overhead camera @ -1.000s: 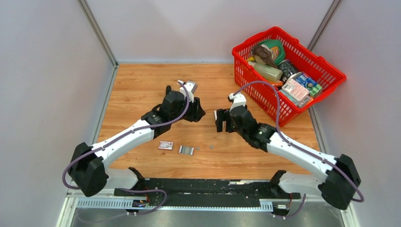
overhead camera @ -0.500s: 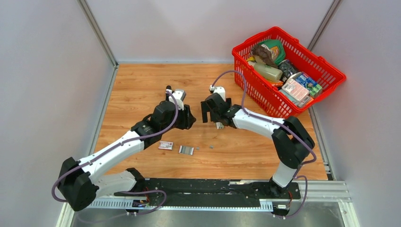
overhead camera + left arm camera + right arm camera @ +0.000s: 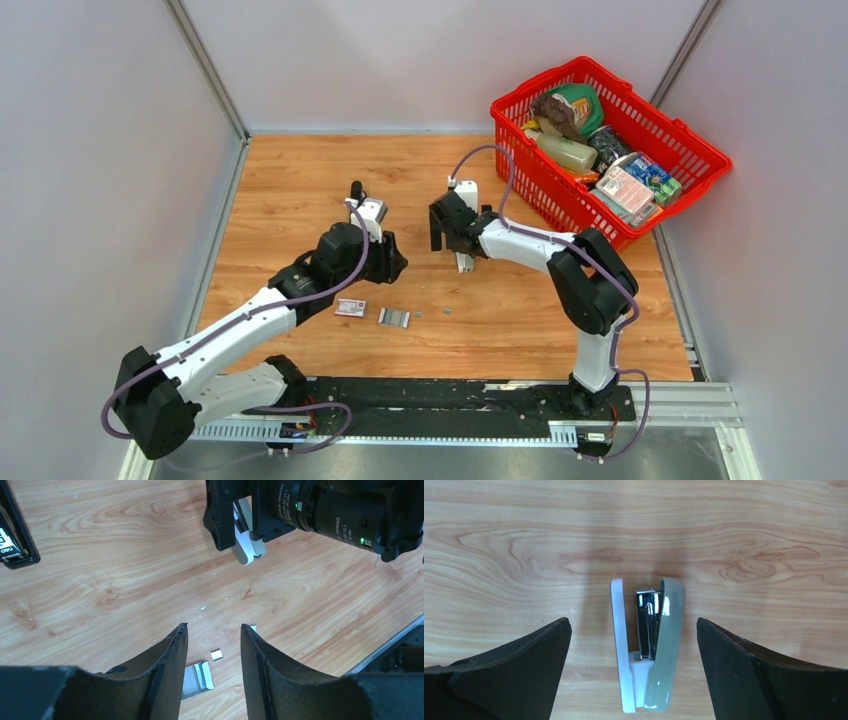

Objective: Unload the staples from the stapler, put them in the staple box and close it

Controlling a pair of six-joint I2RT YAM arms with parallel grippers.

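Wood-grain tabletop inside a grey-walled cell: the left gripper [image 3: 212,630] hangs with its jaws partly apart and nothing between them, bare board showing through the gap. Just below its fingertips lie the staples [image 3: 197,677], one ribbed strip with a few loose bits just beyond it. A small red-and-white box [image 3: 350,307] sits beside the strip. Ahead of the left gripper, near but apart, the right gripper [image 3: 632,625] stands spread to its widest and empty. It straddles the stapler, a pale grey-and-white oblong object [image 3: 666,645] that lies on its side on the board, a chrome channel showing between its two halves. A black object rests well off to the left gripper's far side, cut by the edge of the wrist view and in neither arm's grasp. Whether the stapler holds more staples cannot be told. A red basket [image 3: 540,185] of groceries sits well beyond the right gripper.

Risks, as judged from here: the right jaws are lined up on the pale object, so closing now would grip the stapler. A descent by the left fingers could scatter the loose strip and bits. The two wrists work close together, and a swing toward the stapler could bring them into contact.

White lettering on the right wrist's motor housing [image 3: 345,522] appears to read DAMIAO; the smaller print beside it is too fine to read. White characters on the black object are cropped by the frame. Labels on the box and the basket goods are too small to read.
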